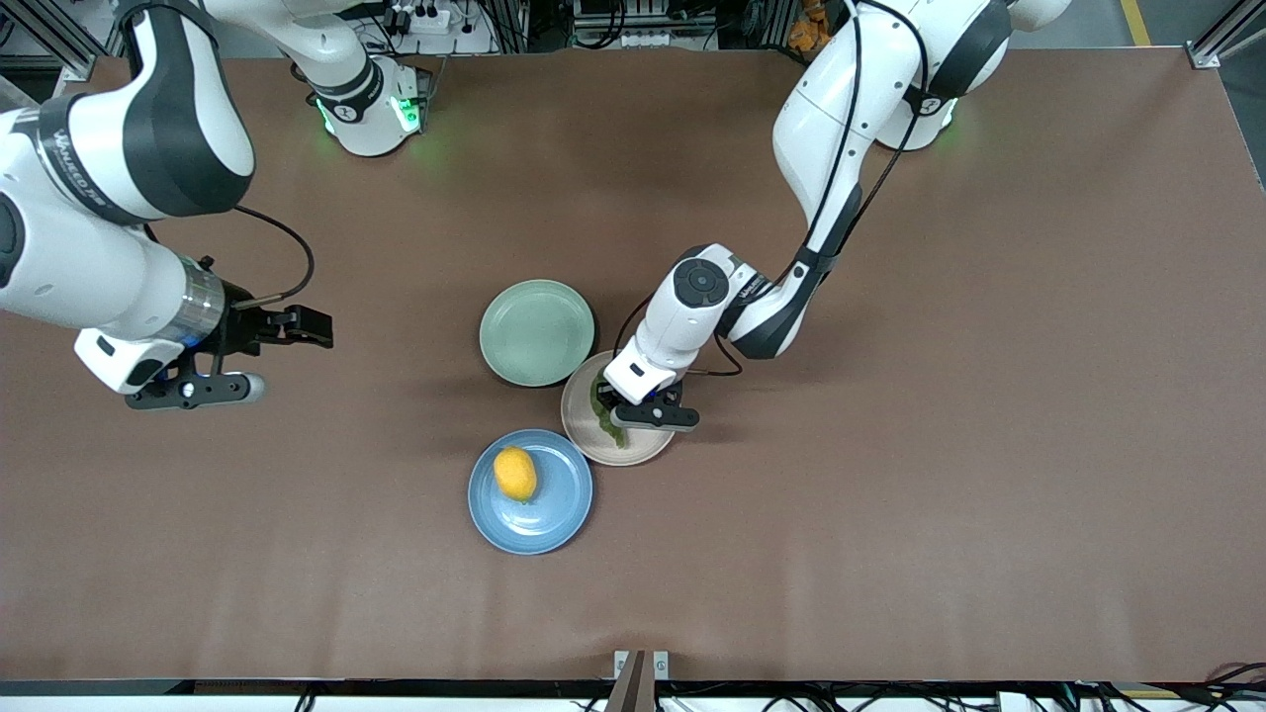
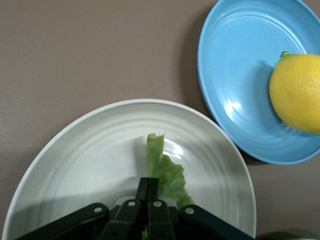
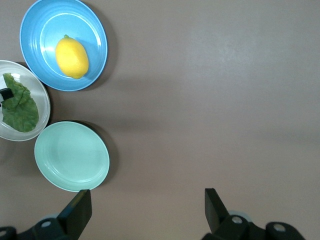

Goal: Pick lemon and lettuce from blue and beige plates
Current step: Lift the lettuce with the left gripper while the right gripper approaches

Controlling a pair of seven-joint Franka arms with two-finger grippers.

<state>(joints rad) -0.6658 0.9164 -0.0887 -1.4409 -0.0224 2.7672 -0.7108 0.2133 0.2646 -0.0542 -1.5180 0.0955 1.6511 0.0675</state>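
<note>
Overhead, brown table [image 1: 890, 494], metal framing [image 1: 59, 40] above.

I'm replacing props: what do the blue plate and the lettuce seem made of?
Blue plate: probably glazed ceramic or glossy plastic; highlights gleam on its ridged surface. Lettuce: wrinkled matte green leaf, real or soft plastic, I cannot tell.
</note>
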